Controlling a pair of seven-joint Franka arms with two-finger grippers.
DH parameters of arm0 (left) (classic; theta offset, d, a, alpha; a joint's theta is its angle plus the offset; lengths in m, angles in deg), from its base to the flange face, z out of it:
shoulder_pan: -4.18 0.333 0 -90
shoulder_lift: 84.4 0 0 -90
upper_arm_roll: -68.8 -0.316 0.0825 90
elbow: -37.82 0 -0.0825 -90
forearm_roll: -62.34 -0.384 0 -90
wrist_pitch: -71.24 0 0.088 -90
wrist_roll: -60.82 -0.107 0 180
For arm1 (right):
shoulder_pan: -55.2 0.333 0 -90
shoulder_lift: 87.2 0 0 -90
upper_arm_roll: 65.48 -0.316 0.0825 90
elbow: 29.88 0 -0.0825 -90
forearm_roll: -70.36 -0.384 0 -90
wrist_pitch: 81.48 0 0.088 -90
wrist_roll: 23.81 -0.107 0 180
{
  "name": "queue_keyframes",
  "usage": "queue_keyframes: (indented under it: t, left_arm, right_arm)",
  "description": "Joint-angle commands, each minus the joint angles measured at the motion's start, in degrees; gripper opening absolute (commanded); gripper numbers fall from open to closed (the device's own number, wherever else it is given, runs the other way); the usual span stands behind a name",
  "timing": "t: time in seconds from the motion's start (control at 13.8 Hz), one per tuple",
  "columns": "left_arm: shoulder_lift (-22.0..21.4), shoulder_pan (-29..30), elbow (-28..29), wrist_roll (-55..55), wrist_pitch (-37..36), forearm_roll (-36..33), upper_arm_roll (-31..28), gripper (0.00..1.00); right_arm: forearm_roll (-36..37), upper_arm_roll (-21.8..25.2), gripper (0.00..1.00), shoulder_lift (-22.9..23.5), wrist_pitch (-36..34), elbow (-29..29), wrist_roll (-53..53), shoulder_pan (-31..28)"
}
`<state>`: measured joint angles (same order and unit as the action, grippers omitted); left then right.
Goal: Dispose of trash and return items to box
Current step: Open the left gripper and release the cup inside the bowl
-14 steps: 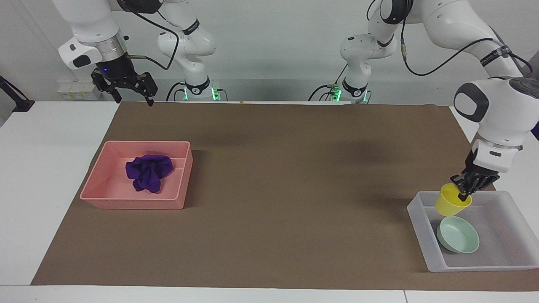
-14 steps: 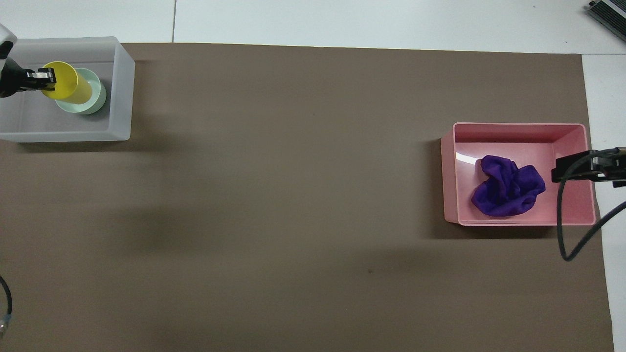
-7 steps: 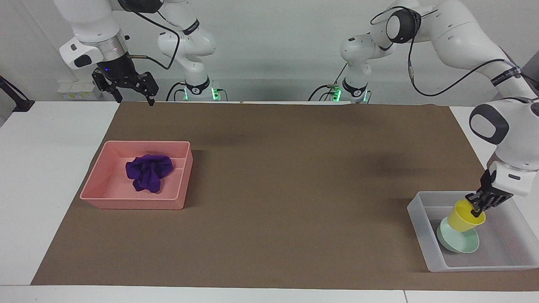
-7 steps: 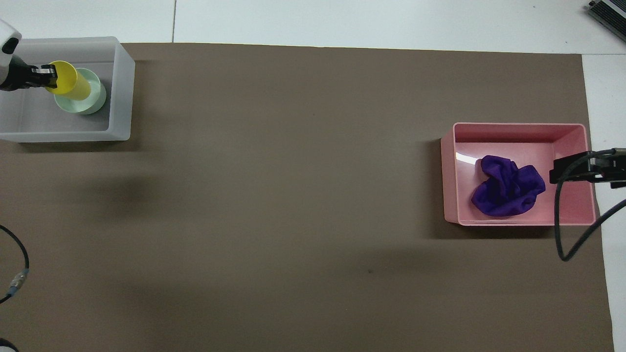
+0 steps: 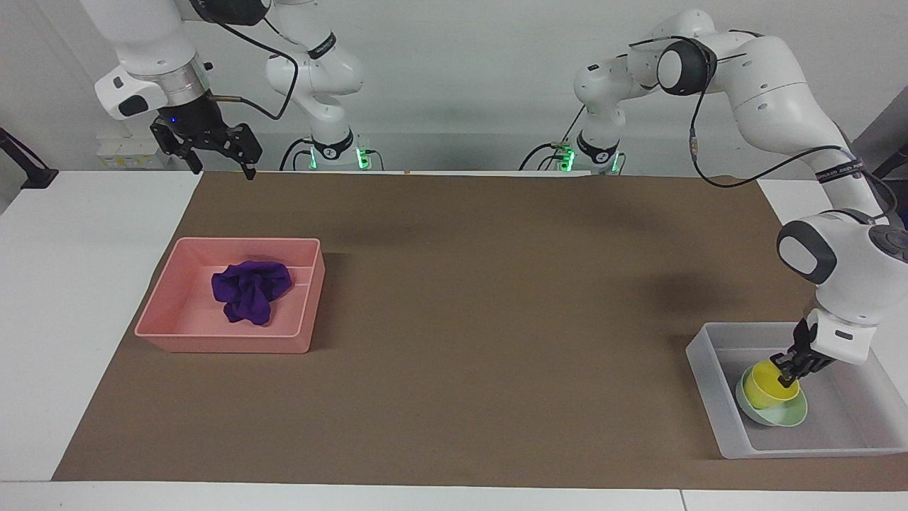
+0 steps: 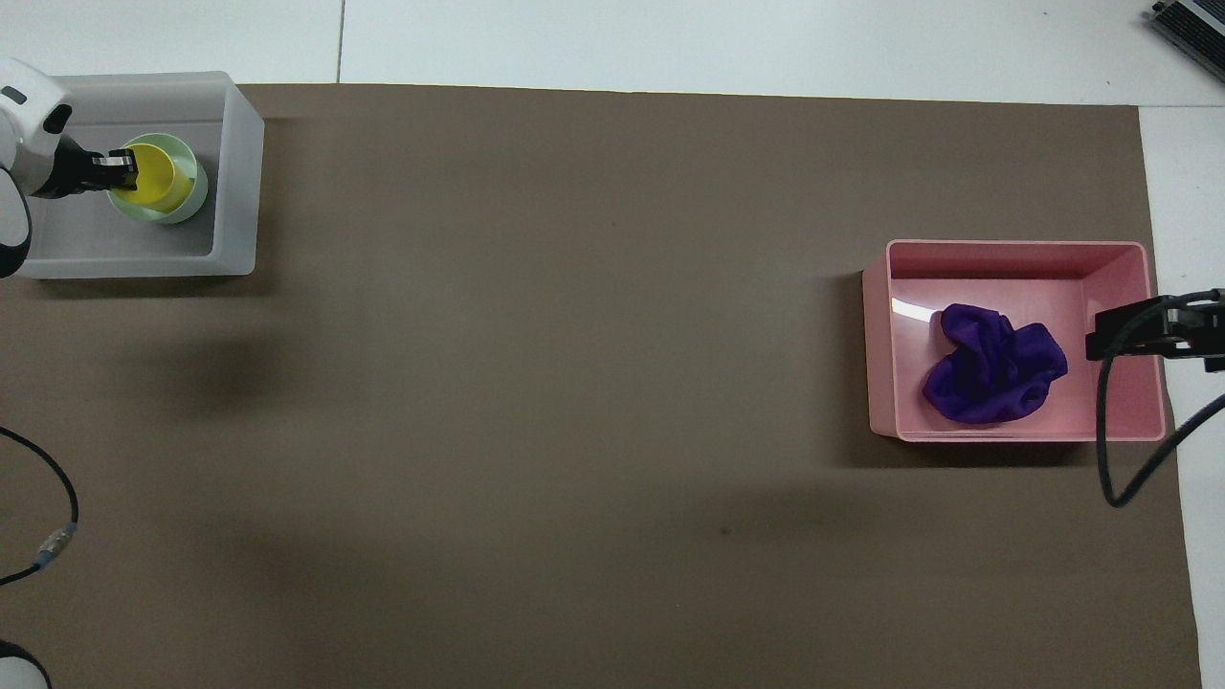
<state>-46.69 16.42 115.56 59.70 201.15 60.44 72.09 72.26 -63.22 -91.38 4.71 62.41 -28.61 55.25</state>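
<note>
The yellow cup stands upright in the mint-green bowl, inside the translucent box at the left arm's end of the table. My left gripper is starting to open at the cup's rim. In the overhead view the left gripper sits at the edge of the cup, which is nested in the bowl in the box. The purple wad lies in the pink tray. My right gripper waits open and empty, high over the mat's edge beside the pink tray.
A brown mat covers most of the white table. A loose black cable hangs by the left arm near the mat's edge.
My left gripper has come down with the yellow cup, from tilted above the box to upright in the mint-green bowl. The right gripper has shifted only slightly.
</note>
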Motion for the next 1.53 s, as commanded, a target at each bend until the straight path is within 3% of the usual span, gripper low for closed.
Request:
queue_keyframes:
  t: [0.0,0.22,0.65,0.87,1.23,1.45]
  left_arm:
    - [-2.0,-0.1,1.3,-1.4,-1.4,0.2,0.5,1.0]
    - [-6.2,-2.0,2.7,-7.0,-1.6,0.8,0.5,1.0]
    - [-22.3,-8.6,17.9,-7.2,-2.3,0.6,0.3,1.0]
    - [-28.8,-12.9,21.7,-6.8,-8.3,0.6,0.3,1.0]
    - [-37.3,-12.5,22.1,-7.0,-21.2,0.6,0.4,1.0]
    - [-37.6,-12.4,17.5,-7.0,-28.0,0.8,0.4,1.0]
  right_arm:
    - [-0.6,-0.2,1.0,-1.4,-0.1,1.6,1.2,-0.7]
    - [-0.6,-0.2,1.0,-1.5,-0.1,1.7,1.2,-0.5]
    - [-0.6,-0.2,1.0,-1.6,-0.1,1.9,1.2,-0.6]
    - [-0.6,-0.2,1.0,-1.6,-0.1,1.9,1.2,-0.5]
    - [-0.6,-0.3,1.0,-1.4,-0.4,1.2,1.6,-0.5]
    - [-1.1,-0.4,1.0,-0.7,-0.4,-0.4,3.2,-0.7]
